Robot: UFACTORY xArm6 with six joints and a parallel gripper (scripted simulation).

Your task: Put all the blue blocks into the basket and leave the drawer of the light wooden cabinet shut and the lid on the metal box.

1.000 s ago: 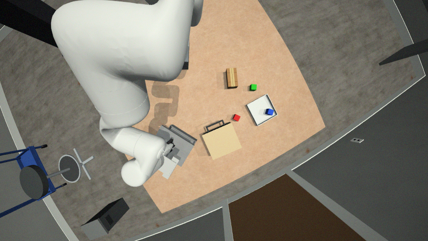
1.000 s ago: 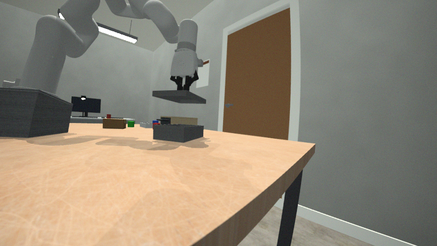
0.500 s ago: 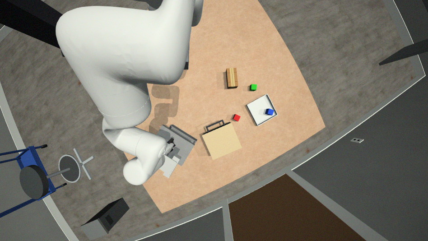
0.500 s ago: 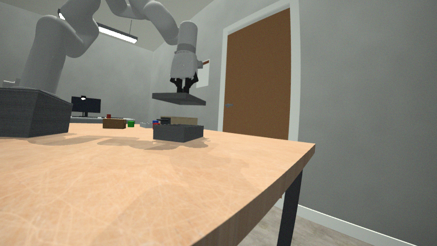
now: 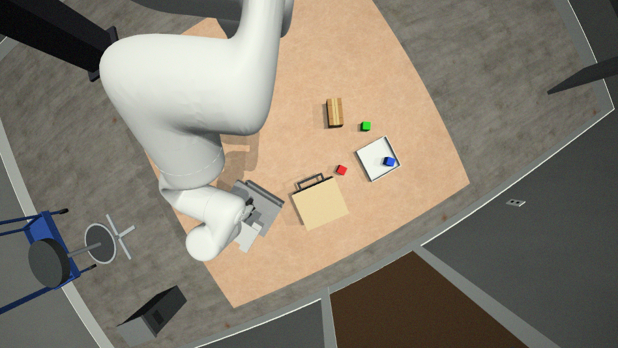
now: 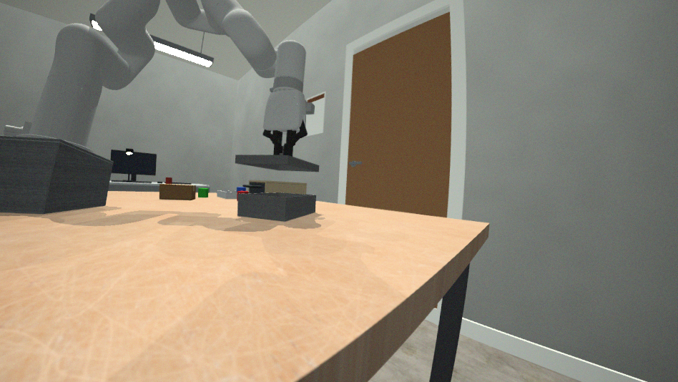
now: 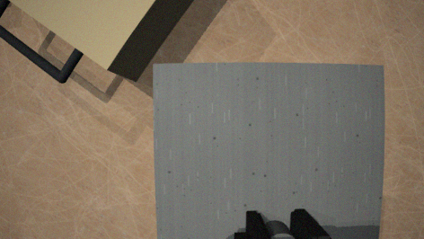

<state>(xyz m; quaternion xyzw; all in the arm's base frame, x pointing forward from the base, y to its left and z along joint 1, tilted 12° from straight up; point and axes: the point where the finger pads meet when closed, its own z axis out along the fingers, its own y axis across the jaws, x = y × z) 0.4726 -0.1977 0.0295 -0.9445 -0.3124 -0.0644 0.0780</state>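
Note:
My gripper [image 5: 250, 208] [image 6: 283, 154] [image 7: 276, 216] is shut on the knob of the flat grey lid [image 6: 270, 162] [image 7: 269, 135]. The lid hangs level above the metal box [image 6: 260, 206], with a wide gap between them. The lid hides the box's inside in the wrist view. A blue block [image 5: 389, 161] [image 6: 241, 189] lies in the shallow white tray [image 5: 369, 156]. The light wooden cabinet [image 5: 319, 204] [image 6: 287, 187] [image 7: 90, 27] stands beside the box; its drawer looks shut, with its dark handle [image 5: 298, 186] [image 7: 31, 54] sticking out. I cannot make out the basket for certain.
A red block [image 5: 341, 169] lies between cabinet and tray. A green block [image 5: 366, 126] [image 6: 202, 192] lies near a brown box [image 5: 335, 113] [image 6: 177, 191]. A large dark box [image 6: 28, 175] stands by the arm's base. The arm covers much of the table's left side in the top view.

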